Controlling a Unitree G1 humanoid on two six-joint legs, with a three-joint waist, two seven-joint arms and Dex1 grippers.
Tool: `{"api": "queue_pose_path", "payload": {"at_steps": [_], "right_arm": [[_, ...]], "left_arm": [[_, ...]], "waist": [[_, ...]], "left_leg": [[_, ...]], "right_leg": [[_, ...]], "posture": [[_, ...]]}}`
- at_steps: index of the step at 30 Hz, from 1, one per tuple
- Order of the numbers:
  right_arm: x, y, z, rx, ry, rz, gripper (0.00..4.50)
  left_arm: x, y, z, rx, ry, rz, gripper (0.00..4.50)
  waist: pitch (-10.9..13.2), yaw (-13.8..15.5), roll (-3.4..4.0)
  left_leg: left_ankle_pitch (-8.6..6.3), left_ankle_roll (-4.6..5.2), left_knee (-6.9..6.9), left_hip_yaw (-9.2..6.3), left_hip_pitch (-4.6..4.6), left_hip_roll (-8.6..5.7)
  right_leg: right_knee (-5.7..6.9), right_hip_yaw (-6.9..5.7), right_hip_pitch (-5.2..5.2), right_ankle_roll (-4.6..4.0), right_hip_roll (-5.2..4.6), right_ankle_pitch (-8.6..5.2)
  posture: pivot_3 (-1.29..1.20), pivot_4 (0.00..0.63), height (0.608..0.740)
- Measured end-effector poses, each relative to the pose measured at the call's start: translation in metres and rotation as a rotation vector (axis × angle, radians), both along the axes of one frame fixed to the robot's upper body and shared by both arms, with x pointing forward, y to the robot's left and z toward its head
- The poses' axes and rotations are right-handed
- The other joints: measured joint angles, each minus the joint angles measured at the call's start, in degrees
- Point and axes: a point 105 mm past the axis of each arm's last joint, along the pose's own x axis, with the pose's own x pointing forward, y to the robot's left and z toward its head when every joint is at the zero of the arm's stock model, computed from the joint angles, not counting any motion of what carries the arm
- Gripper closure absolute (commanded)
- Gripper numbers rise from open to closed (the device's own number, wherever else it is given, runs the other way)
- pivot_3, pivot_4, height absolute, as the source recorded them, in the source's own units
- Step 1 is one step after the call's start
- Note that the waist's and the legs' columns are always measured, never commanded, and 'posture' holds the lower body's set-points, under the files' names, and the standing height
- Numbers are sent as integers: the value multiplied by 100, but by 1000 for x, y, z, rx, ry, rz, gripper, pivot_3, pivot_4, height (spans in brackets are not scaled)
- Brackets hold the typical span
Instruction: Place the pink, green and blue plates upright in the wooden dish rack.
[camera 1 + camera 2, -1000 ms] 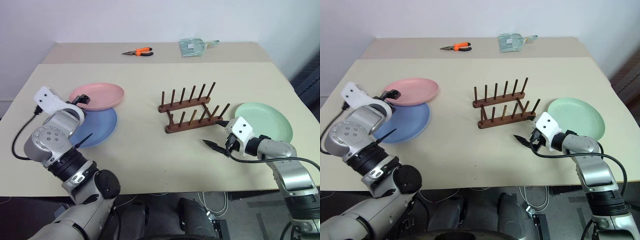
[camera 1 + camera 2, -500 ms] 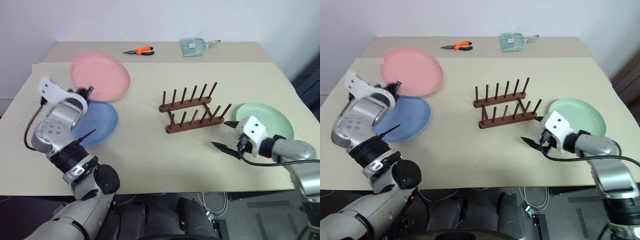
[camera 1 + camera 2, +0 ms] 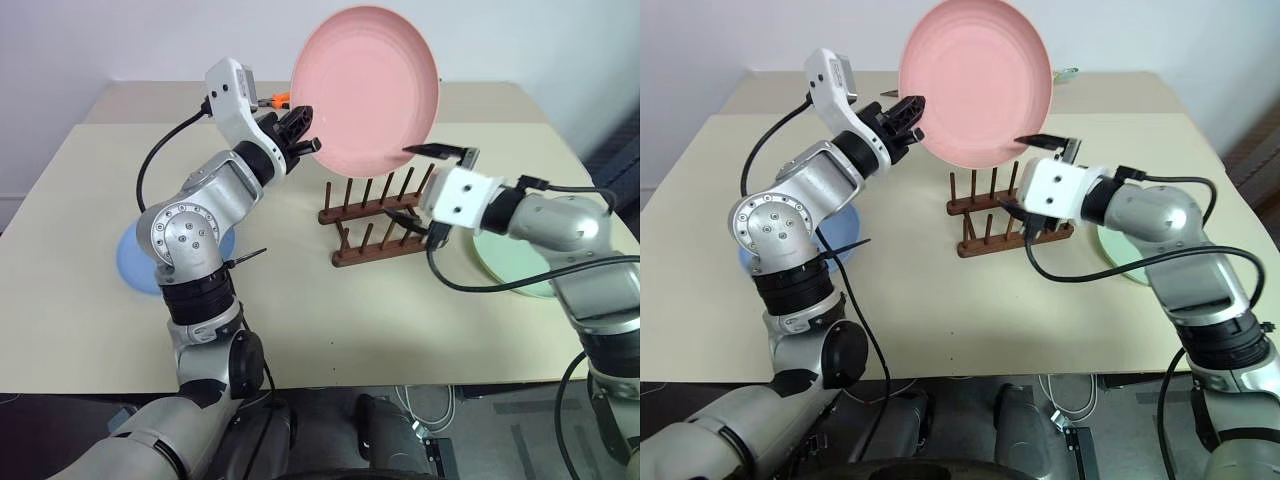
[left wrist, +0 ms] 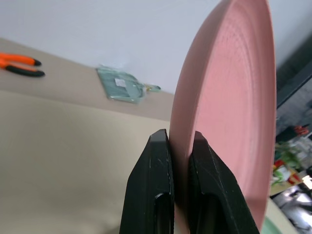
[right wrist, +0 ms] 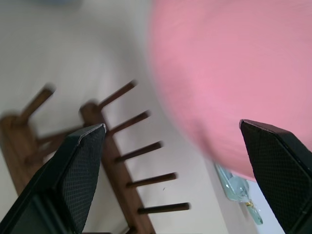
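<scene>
Plate handling comes first: the pink plate (image 3: 365, 87) is up in the air, standing on edge, with the left gripper (image 3: 301, 140) pinched tight on its rim at about eight o'clock of the disc. In the left wrist view both black fingers (image 4: 155, 190) press flat against either face of the rim. To do this step well, I would keep the plate vertical, carry it over the wooden rack (image 3: 385, 217), line its lower edge with a gap between two pairs of pegs, and lower it straight down so it does not knock the pegs or tip. The grip is near the edge, so the plate could swing; a slow move seems wise.

The right gripper (image 3: 425, 187) has its fingers spread wide and holds nothing; it sits at about five o'clock of the plate, just above the rack, ready to take the plate over from the left gripper. The rack lies at roughly four o'clock from the left gripper, below the plate.
</scene>
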Motion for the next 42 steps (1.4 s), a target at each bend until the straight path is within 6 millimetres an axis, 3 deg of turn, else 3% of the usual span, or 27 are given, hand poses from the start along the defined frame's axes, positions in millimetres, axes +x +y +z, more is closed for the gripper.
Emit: {"api": "queue_pose_path", "payload": {"at_steps": [4,6,7,14,15,16,19,21,24,26,28,32,35,38,42], "right_arm": [[11,-4,-2,-69,-109,-36,0],[16,-6,-1,-82,-151,-52,530],[17,-5,-1,-83,-162,-52,875],[17,-2,-3,-133,-213,-44,4448],[17,0,-4,-145,-216,-35,4484],[16,2,-5,-150,-223,-29,4500],[16,3,-3,-128,-232,-26,4500],[19,-10,4,-60,-218,-82,4500],[20,-32,21,188,-141,-150,4500],[15,-51,36,469,-27,-173,4500],[8,-65,45,695,114,-145,4500],[-10,-65,49,988,416,10,4500],[-18,-60,37,1042,585,65,4500],[-18,-59,26,1065,666,55,4500],[-14,-64,24,1097,675,39,4500]], "left_arm": [[-2,-7,-8,-29,67,-40,4428],[-6,-13,-9,-34,82,-72,4500],[-7,-16,-9,-37,88,-84,4500],[-8,-12,-16,-8,106,-74,4500],[-8,-11,-15,-5,99,-69,4500],[-8,-10,-13,-13,91,-67,3694],[-6,-3,2,-95,11,-44,2332],[-2,21,18,-127,-78,50,1402],[2,63,22,11,-171,202,1402],[2,81,3,131,-181,224,1402],[0,86,-19,225,-172,186,1402],[-11,76,-65,472,-159,11,1402],[-32,56,-99,558,-143,-182,1402],[-53,42,-113,603,-162,-332,1402],[-73,38,-122,652,-176,-447,1402]], "waist": [[1,-7,-1],[1,-8,-1],[1,-9,-1],[1,-12,-1],[1,-13,0],[1,-12,0],[1,-8,-1],[0,-9,1],[-1,-40,3],[-2,-40,11],[-2,-18,10],[-1,-19,15],[1,-25,21],[6,-26,28],[5,-30,32]], "left_leg": [[-1,3,2,-1,1,0],[-10,21,2,-2,5,1],[-10,21,2,-2,6,1],[5,-5,2,-2,5,1],[5,-5,2,-1,5,1],[5,-5,2,-1,6,1],[6,-6,2,-2,4,1],[7,-8,-1,-2,6,1],[6,-6,-12,3,23,6],[-9,20,-17,4,35,6],[-11,25,-13,1,31,6],[-15,32,-10,1,30,7],[-17,36,-12,3,29,12],[-17,36,-10,8,22,13],[-18,36,-11,12,24,15]], "right_leg": [[3,-1,0,5,1,-1],[4,-1,2,11,3,-5],[5,-1,2,11,3,-5],[4,0,1,-8,5,7],[5,1,2,-7,5,7],[5,1,2,-7,5,7],[3,1,2,-9,5,8],[4,2,2,-10,5,8],[6,9,5,-13,11,10],[6,15,15,-16,12,9],[5,14,15,-18,11,10],[3,12,16,-44,10,0],[4,12,12,-44,10,-1],[4,13,4,-43,9,0],[3,13,4,-41,9,-1]], "posture": [[0,150,740],[0,150,740],[0,150,740],[0,150,740],[0,150,740],[0,150,740],[0,150,740],[0,150,740],[0,150,740],[0,150,740],[0,150,740],[0,150,740],[0,150,740],[0,150,740],[0,150,740]]}}
